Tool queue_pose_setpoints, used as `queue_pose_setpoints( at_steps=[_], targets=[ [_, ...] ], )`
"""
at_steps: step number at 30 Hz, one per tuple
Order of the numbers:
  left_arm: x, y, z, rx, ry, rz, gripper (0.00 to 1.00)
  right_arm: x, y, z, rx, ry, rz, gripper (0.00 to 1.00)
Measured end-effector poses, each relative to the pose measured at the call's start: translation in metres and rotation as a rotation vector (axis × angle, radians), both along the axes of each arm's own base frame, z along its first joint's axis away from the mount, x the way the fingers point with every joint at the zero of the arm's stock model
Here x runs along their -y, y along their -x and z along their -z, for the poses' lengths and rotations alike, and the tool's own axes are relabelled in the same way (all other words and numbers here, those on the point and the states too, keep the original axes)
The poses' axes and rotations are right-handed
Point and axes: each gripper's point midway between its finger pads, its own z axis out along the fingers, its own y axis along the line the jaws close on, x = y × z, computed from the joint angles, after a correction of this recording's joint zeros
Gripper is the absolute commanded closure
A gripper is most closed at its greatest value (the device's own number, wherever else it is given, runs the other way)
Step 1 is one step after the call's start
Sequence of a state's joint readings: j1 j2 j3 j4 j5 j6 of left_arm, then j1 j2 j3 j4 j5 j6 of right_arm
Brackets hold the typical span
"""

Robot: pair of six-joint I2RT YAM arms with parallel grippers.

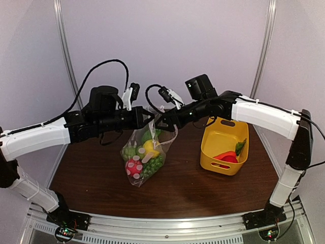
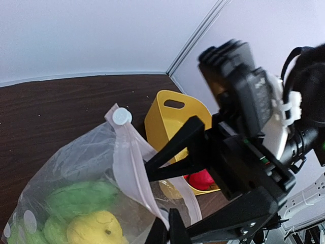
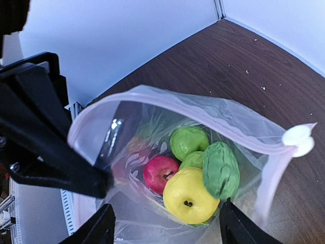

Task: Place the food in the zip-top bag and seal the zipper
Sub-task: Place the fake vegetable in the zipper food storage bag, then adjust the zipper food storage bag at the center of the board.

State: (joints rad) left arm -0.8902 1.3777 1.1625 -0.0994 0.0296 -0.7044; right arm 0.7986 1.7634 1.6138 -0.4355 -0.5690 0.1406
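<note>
The zip-top bag [image 1: 143, 155] hangs over the table between my two grippers, mouth open. My left gripper [image 1: 151, 116] is shut on its rim, seen in the left wrist view [image 2: 166, 216]. My right gripper [image 1: 163, 122] is open, its fingers [image 3: 101, 226] wide apart over the open mouth [image 3: 167, 204]. Inside lie a red apple [image 3: 161, 173], a yellow apple [image 3: 190, 195] and green apples [image 3: 188, 141]. The zipper [image 3: 203, 104] runs along the rim and ends at a white tab [image 3: 298, 140]. A carrot [image 1: 223, 154], red pepper [image 1: 231, 159] and cucumber [image 1: 240, 146] lie in the basket.
The yellow handled basket [image 1: 218, 133] stands on the dark wooden table to the right of the bag, also showing in the left wrist view [image 2: 167, 109]. Pale walls close in the table at the back and both sides.
</note>
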Motion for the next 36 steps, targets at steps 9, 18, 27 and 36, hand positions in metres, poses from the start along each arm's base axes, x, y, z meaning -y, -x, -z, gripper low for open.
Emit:
queue_pose_setpoints(
  at_steps=[9, 18, 27, 36],
  targets=[
    [-0.005, -0.001, 0.004, 0.005, -0.012, -0.024, 1.0, 0.055, -0.009, -0.065, 0.173, -0.017, 0.166, 0.33],
    [-0.006, -0.001, 0.007, 0.002, -0.016, -0.023, 1.0, 0.05, -0.023, 0.016, 0.047, 0.15, 0.188, 0.58],
    [-0.01, -0.005, 0.011, 0.014, -0.069, -0.043, 1.0, 0.05, -0.019, 0.043, -0.045, 0.281, 0.137, 1.0],
    [0.006, -0.025, 0.004, 0.032, -0.161, -0.014, 1.0, 0.067, -0.029, -0.068, 0.151, 0.118, 0.17, 1.0]
  ],
)
